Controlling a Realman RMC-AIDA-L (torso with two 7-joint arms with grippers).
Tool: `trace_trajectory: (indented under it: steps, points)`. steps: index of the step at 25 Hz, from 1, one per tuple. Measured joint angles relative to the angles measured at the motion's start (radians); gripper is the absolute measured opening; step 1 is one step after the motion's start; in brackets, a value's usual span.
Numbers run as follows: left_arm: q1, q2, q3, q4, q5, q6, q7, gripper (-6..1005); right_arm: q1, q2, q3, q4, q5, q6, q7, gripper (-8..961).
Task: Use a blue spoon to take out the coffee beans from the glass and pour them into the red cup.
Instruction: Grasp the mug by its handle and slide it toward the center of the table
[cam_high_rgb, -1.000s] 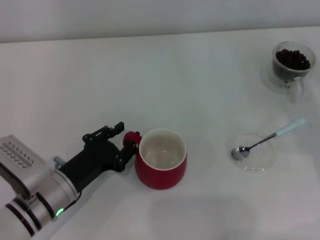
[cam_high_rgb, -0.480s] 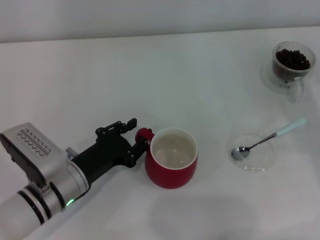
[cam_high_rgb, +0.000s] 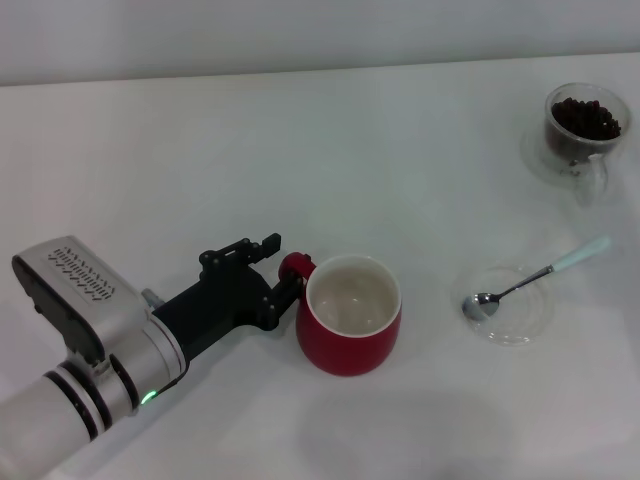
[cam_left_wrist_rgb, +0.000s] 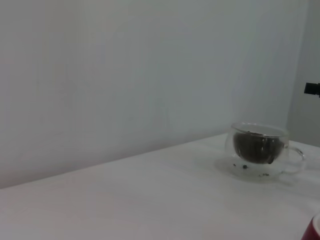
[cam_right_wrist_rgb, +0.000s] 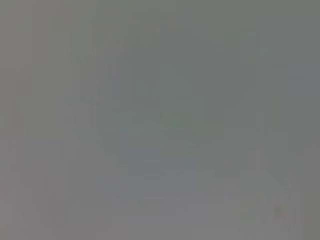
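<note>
The red cup (cam_high_rgb: 350, 335) stands on the white table at the front centre, its white inside empty. My left gripper (cam_high_rgb: 283, 268) is part open at its red loop handle (cam_high_rgb: 296, 265), reaching in from the left. The blue spoon (cam_high_rgb: 530, 280) lies with its metal bowl in a flat clear dish (cam_high_rgb: 515, 318) at the right, its pale handle pointing to the far right. The glass (cam_high_rgb: 585, 125) with the coffee beans (cam_high_rgb: 586, 117) stands at the far right corner. It also shows in the left wrist view (cam_left_wrist_rgb: 260, 149). My right gripper is out of view.
The white table (cam_high_rgb: 300, 150) runs back to a pale wall. A few dark specks show in the glass's lower part. A small dark object (cam_left_wrist_rgb: 312, 89) shows at the edge of the left wrist view. The right wrist view is plain grey.
My left gripper has slid the red cup to the right, toward the dish, over the last second. The spoon, dish and glass have not moved.
</note>
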Motion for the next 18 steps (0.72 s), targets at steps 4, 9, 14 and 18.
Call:
trace_trajectory:
  steps: [4, 9, 14, 18]
  points:
    - [0.000, 0.000, 0.006, -0.002, 0.003, -0.003, 0.000, 449, 0.000, 0.000, 0.000, 0.000, 0.000, 0.002, 0.000, 866]
    - [0.008, 0.002, -0.001, -0.005, 0.035, -0.008, 0.000, 460, -0.001, 0.000, 0.000, -0.001, 0.000, 0.004, 0.000, 866]
    - [0.017, 0.001, -0.003, -0.003, 0.032, -0.009, 0.007, 603, -0.003, 0.000, 0.000, -0.002, 0.000, 0.014, 0.000, 865]
    - [0.025, 0.002, -0.004, 0.004, 0.032, -0.011, 0.008, 722, -0.006, 0.000, 0.000, -0.002, 0.000, 0.022, 0.000, 865]
